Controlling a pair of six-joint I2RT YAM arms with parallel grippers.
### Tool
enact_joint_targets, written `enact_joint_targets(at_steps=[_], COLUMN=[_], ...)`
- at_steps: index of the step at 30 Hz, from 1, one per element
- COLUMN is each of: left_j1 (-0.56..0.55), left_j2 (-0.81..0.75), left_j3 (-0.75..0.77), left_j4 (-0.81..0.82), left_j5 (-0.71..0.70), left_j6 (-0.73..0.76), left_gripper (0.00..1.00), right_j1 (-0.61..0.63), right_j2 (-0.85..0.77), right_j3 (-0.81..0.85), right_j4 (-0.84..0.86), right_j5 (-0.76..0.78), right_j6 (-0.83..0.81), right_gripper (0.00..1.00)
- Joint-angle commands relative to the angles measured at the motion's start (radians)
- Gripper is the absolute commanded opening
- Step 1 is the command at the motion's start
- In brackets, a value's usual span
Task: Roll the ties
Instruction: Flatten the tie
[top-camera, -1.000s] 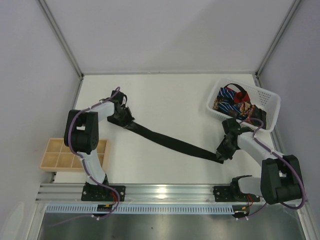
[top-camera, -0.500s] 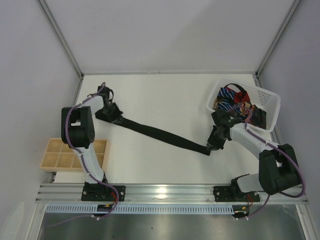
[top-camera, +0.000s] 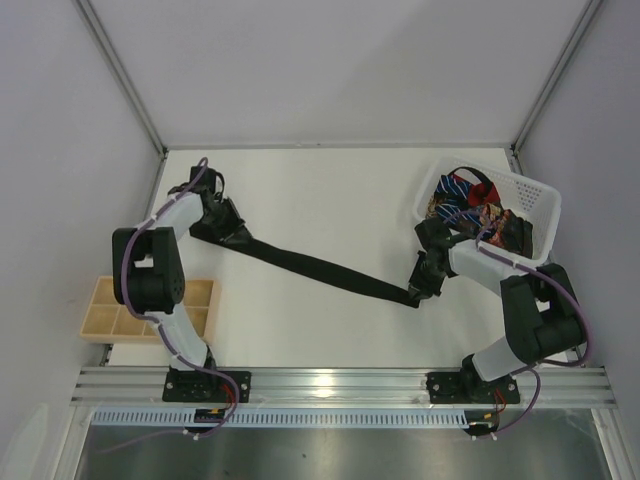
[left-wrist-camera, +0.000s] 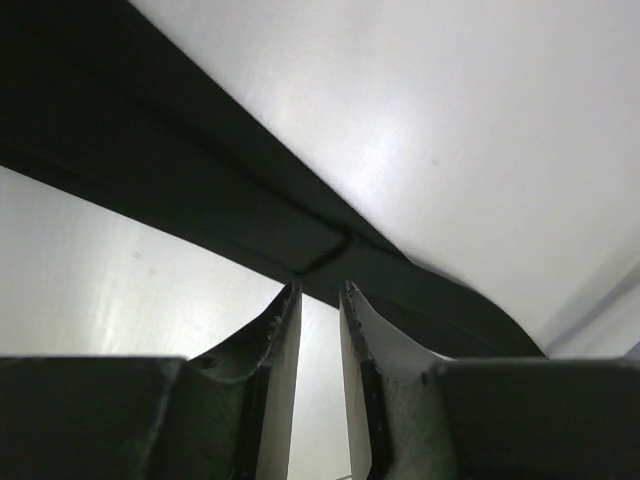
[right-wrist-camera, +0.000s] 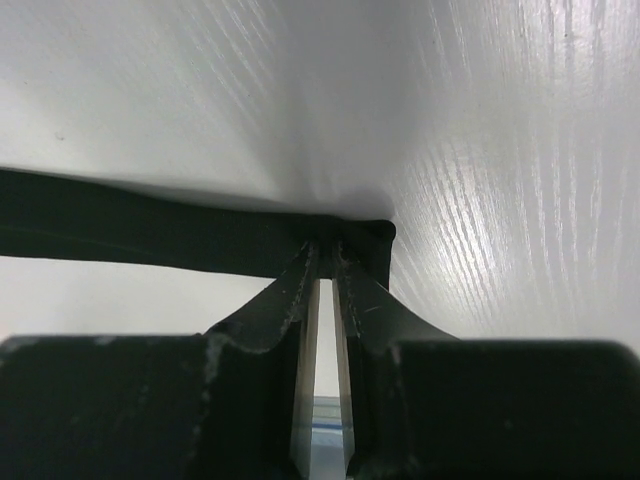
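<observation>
A plain black tie (top-camera: 320, 270) lies stretched slantwise over the white table, its wide end at the left and its narrow end at the right. My left gripper (top-camera: 226, 233) sits low at the wide end, jaws a little open. In the left wrist view the tie (left-wrist-camera: 200, 190) runs just past the fingertips (left-wrist-camera: 288, 300), and only bare table shows in the gap. My right gripper (top-camera: 419, 291) is shut on the narrow end, and the right wrist view shows the tie (right-wrist-camera: 150, 225) pinched at the fingertips (right-wrist-camera: 306, 262). Several more ties (top-camera: 468, 203), striped, red and patterned, lie heaped in the basket.
The white lattice basket (top-camera: 541, 196) stands at the back right, just behind the right arm. A wooden tray with compartments (top-camera: 100, 300) sits at the left edge beside the left arm. Grey walls close in the table on three sides.
Both arms carried the black tie to the left and slightly back. The left gripper, shut on the wide end before, has since parted its jaws and let it go. The right grip is unchanged.
</observation>
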Motion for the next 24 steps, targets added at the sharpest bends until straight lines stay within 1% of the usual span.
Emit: enact_joint_targets(at_steps=[1, 2, 5, 6, 9, 11, 12, 15, 17, 18, 19, 20, 22, 23, 24], left_j1=[-0.066, -0.110, -0.190, -0.248, -0.358, -0.428, -0.445, -0.487, -0.487, -0.487, -0.487, -0.490, -0.490, -0.490, -0.490], left_j2=[-0.129, -0.158, -0.188, -0.186, -0.151, -0.125, -0.096, -0.058, -0.060, -0.082, -0.094, -0.106, -0.146, -0.157, -0.168], left_j3=[-0.016, -0.023, -0.054, -0.060, -0.063, -0.036, -0.023, 0.030, 0.066, 0.078, 0.081, 0.080, 0.038, 0.012, -0.018], left_j4=[0.016, 0.042, 0.091, 0.134, 0.209, 0.226, 0.229, 0.214, 0.145, 0.098, 0.097, 0.035, 0.001, -0.006, 0.002], left_j5=[0.065, 0.091, 0.180, 0.200, 0.275, 0.298, 0.301, 0.281, 0.248, 0.184, 0.141, 0.104, 0.038, 0.036, 0.036], left_j6=[0.038, 0.035, -0.006, -0.041, -0.097, -0.131, -0.137, -0.120, -0.112, -0.090, -0.077, -0.066, -0.048, -0.045, -0.052], left_gripper=[0.27, 0.26, 0.23, 0.20, 0.17, 0.16, 0.15, 0.16, 0.15, 0.12, 0.09, 0.07, 0.05, 0.04, 0.03], right_j1=[0.002, 0.002, 0.000, -0.004, -0.018, -0.026, -0.029, -0.029, -0.015, 0.005, 0.005, 0.028, 0.039, 0.052, 0.059], right_j2=[0.022, 0.005, -0.072, -0.107, -0.139, -0.155, -0.155, -0.153, -0.150, -0.144, -0.135, -0.100, -0.049, -0.011, 0.065], right_j3=[-0.042, -0.037, 0.011, 0.021, 0.037, 0.012, 0.000, -0.038, -0.019, 0.000, 0.027, 0.052, 0.135, 0.165, 0.238], right_j4=[0.062, 0.059, 0.012, -0.016, -0.053, -0.044, -0.039, 0.007, 0.042, 0.051, 0.060, 0.085, 0.119, 0.145, 0.154], right_j5=[0.045, 0.036, 0.039, 0.041, 0.039, 0.024, 0.022, 0.005, -0.021, -0.022, -0.021, -0.021, -0.051, -0.058, -0.064], right_j6=[-0.031, -0.037, -0.041, -0.041, -0.038, -0.034, -0.033, -0.033, -0.033, -0.037, -0.037, -0.045, -0.059, -0.076, -0.085], right_gripper=[0.14, 0.15, 0.15, 0.16, 0.16, 0.16, 0.16, 0.16, 0.17, 0.17, 0.17, 0.18, 0.19, 0.20, 0.20])
